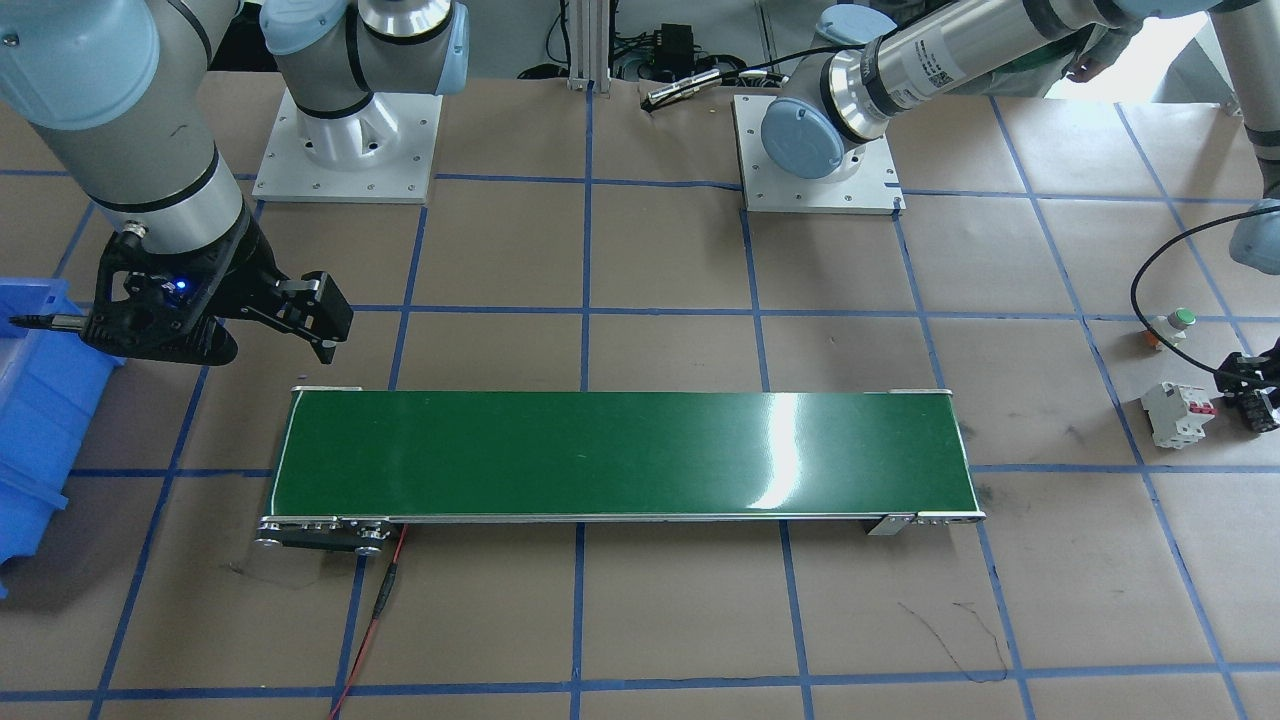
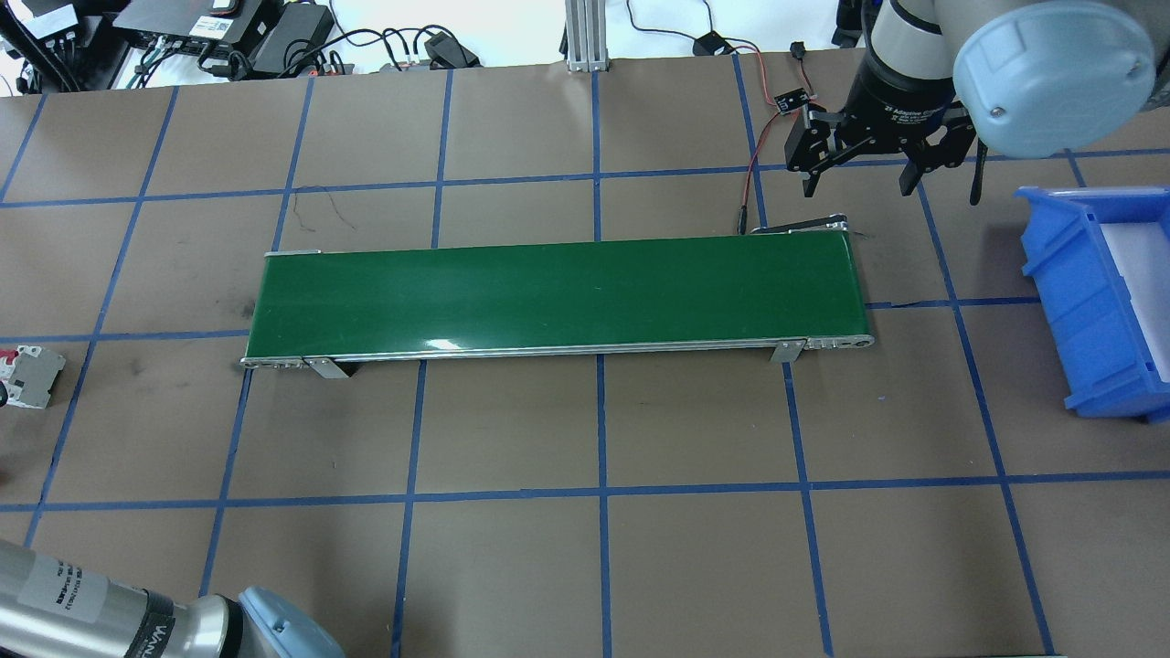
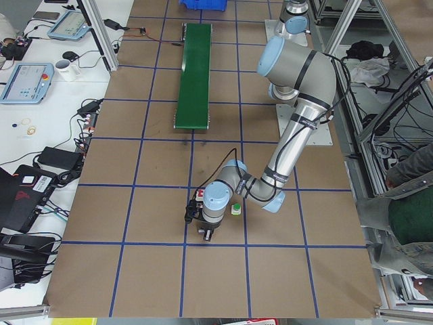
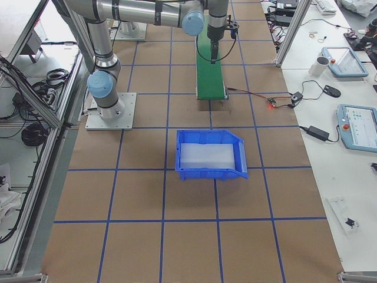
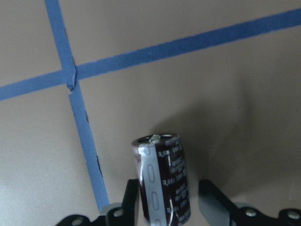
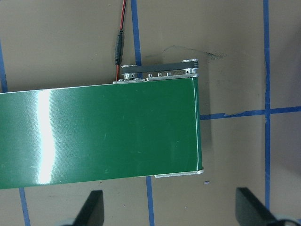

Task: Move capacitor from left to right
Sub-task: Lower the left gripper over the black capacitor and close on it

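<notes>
Front view: the left gripper (image 1: 1258,395) is down low beside the breaker (image 1: 1178,413), jaws unreadable from here. Left wrist view: the capacitor (image 5: 162,181) rests on the paper between part-open fingers (image 5: 130,195), a gap on one side, so not clamped; it's a small hard can, likely light and slick, best pinched across its body. Right wrist view: the right gripper (image 6: 171,203) hangs spread wide and empty over the belt (image 6: 99,134) end.
</notes>
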